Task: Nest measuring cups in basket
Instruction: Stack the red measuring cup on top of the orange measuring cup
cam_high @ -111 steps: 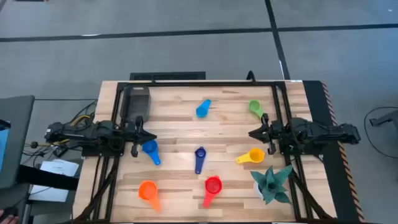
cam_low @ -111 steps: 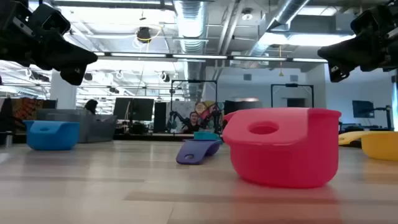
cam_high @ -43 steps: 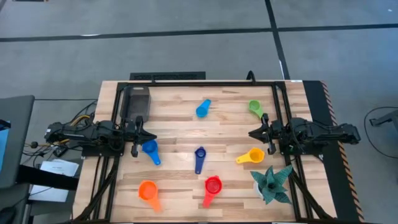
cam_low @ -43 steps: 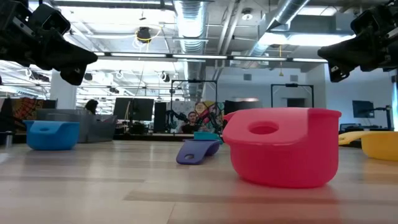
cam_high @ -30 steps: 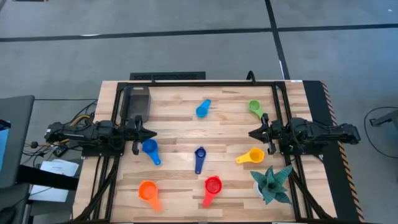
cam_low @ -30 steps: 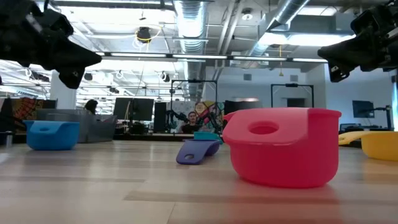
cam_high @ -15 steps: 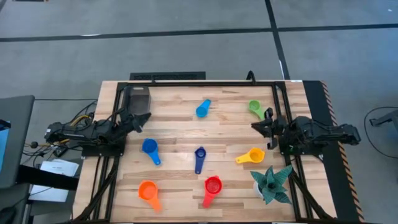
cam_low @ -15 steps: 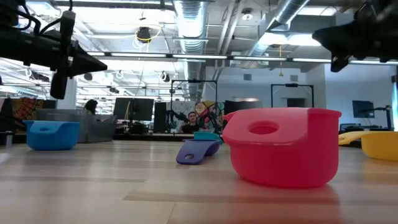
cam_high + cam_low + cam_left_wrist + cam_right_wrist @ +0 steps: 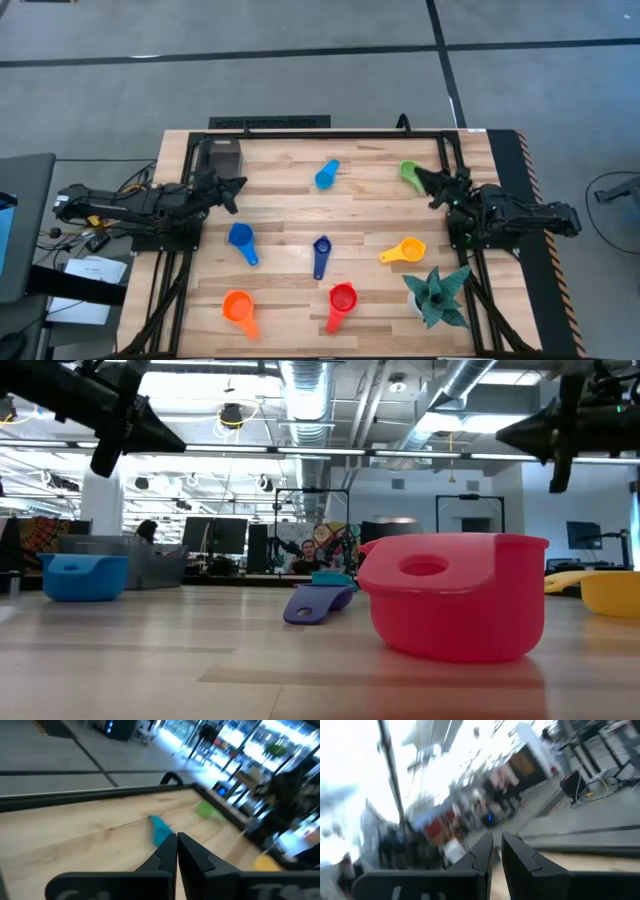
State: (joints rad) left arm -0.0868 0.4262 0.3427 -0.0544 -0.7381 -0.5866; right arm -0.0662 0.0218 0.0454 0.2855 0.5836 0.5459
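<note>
Standing on the far-left corner of the worktop (image 9: 290, 210), the basket (image 9: 222, 156) has the left hand (image 9: 232, 188) hovering at its near edge, fingers clenched together and holding nothing. The right hand (image 9: 420, 176), slightly open and holding nothing, hangs just beside the green cup (image 9: 409, 172) at the far right. The other measuring cups lie well apart: light blue cup (image 9: 326, 174), blue cup (image 9: 241, 239), dark blue cup (image 9: 320, 250), yellow cup (image 9: 408, 250), orange cup (image 9: 238, 307) and red cup (image 9: 341, 300). A teal spiky plant (image 9: 437, 293) stands at the near right corner. A black metal frame (image 9: 320, 133) borders the pale wood planks, with grey floor around.
</note>
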